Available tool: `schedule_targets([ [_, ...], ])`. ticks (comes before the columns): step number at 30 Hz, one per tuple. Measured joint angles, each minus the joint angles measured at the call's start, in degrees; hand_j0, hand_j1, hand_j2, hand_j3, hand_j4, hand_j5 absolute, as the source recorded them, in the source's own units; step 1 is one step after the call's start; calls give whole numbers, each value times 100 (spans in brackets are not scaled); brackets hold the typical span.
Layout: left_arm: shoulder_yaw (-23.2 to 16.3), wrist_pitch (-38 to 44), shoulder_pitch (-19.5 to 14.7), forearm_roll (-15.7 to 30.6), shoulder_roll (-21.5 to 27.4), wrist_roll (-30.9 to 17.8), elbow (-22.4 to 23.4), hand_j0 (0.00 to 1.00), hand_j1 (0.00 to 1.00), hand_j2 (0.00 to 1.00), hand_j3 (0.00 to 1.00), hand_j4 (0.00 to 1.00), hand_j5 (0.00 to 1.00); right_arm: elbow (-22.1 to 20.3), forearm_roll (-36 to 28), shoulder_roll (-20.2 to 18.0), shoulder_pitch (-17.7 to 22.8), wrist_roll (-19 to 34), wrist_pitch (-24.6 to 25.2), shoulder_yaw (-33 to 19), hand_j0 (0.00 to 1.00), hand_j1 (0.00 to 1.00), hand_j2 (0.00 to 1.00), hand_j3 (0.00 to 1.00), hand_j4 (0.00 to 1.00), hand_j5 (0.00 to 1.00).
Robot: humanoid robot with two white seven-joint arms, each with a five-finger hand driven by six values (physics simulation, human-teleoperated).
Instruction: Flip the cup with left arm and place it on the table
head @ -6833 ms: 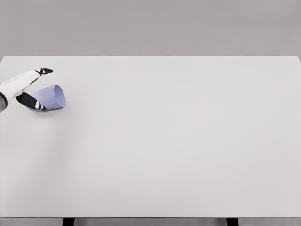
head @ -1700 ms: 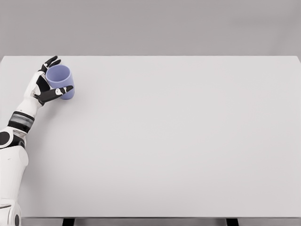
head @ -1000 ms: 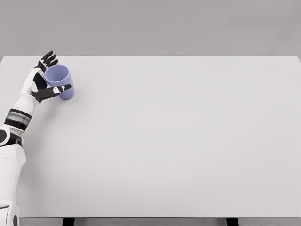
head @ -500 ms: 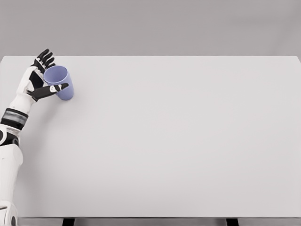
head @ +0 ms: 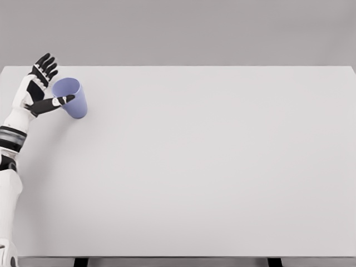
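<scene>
Lavender cup (head: 72, 98) stands mouth-up on the white worktop (head: 211, 167), just to the right of the left hand (head: 34, 92), toward the far left corner. Its long axis runs near vertical, leaning slightly left toward the palm. Only the left arm is in view, so it is the nearer one.

Fingers (head: 44, 64) spread wide and pointing up, clear of the rim. Thumb (head: 55, 102) reaches right across the cup's near wall; cannot tell if it touches. Nothing is gripped. Forearm rises from the lower left edge, wrist cocked, palm facing the cup.

Judgement: flip looks done, cup set down. Next move likely drawing the hand left without clipping the cup.
</scene>
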Motion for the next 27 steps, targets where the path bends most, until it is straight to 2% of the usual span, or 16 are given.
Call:
schedule_targets([
  [2,17,0,9,32,49,0,-15,100,100,100,100,100,100,-1,0,0,0,0,0,0,100,100,100,100,100,100],
  [5,33,12,228,93,139,0,-211,100,100,100,100,100,100,0,0,0,0,0,0,2,100,100,100,100,100,100],
  [10,33,36,694,383,555,0,-997,100,100,100,100,100,100,-1,1,0,0,0,0,1,100,100,100,100,100,100],
  [13,33,33,966,464,899,0,-1630,100,100,100,100,100,100,-1,1,0,0,0,1,1,100,100,100,100,100,100],
  [14,24,24,1231,483,1001,1,-1905,100,100,100,100,100,100,2,1,0,0,0,0,-1,100,100,100,100,100,100],
  [18,-10,-29,1828,485,1255,-1,-3222,100,100,100,100,100,100,-3,-1,0,0,0,1,1,100,100,100,100,100,100],
  [22,-20,-175,2276,488,1334,-1,-4477,100,100,100,100,100,100,-3,-1,0,0,0,1,-1,100,100,100,100,100,100],
  [24,-51,-215,2399,485,1388,-2,-4925,100,100,100,100,100,100,-1,0,0,0,0,0,0,100,100,100,100,100,100],
  [27,-176,-252,2408,478,1503,-2,-5272,100,100,100,100,100,100,-1,0,0,0,0,0,-1,100,100,100,100,100,100],
])
